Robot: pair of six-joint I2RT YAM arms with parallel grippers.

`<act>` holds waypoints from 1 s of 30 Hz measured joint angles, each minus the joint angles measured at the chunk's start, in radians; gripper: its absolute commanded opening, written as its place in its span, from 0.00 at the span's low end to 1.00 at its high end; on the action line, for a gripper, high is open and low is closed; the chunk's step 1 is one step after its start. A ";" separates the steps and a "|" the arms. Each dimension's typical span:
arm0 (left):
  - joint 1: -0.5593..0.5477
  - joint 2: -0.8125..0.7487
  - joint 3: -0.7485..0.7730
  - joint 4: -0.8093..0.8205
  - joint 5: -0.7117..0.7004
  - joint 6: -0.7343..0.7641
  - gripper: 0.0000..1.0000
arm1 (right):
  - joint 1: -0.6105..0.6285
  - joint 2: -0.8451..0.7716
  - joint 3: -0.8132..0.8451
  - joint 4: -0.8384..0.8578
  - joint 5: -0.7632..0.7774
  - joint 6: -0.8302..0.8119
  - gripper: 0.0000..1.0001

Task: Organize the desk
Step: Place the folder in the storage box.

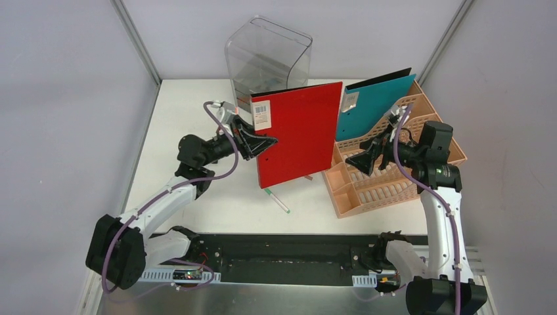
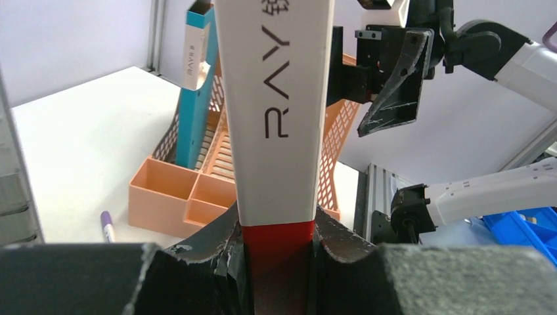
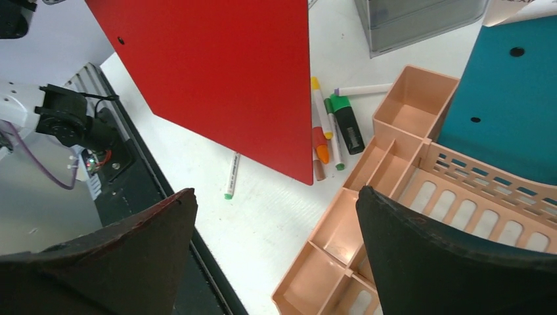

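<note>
Desk point(image 1: 184, 108): left fingers point(image 2: 211, 257) clamp red folder point(image 1: 302, 134); right fingers point(image 3: 131, 256) spread, empty.

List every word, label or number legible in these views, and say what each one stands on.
"RAY": large dark letters down the white spine label of the red folder. A cropped character sits above them, unreadable.
Small print on the narrow label of the teal folder: too blurred to read.
Barcode sticker on the red folder: too small to read.
Corner sticker on the teal folder: unreadable.
Print along the green-tipped pen: too small.
</note>
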 measured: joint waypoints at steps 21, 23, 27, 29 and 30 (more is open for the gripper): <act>-0.209 0.433 0.374 0.066 -0.109 0.198 0.00 | -0.004 -0.012 0.026 -0.084 0.006 -0.094 0.01; -0.224 0.483 0.414 0.077 -0.115 0.201 0.00 | -0.004 -0.013 0.026 -0.088 0.000 -0.095 0.00; -0.253 0.569 0.490 0.094 -0.123 0.214 0.00 | -0.004 -0.013 0.026 -0.092 -0.010 -0.095 0.00; -0.266 0.615 0.532 0.111 -0.125 0.226 0.00 | -0.004 -0.013 0.026 -0.097 -0.012 -0.096 0.00; -0.272 0.634 0.550 0.117 -0.127 0.230 0.00 | -0.004 -0.014 0.026 -0.099 -0.013 -0.098 0.00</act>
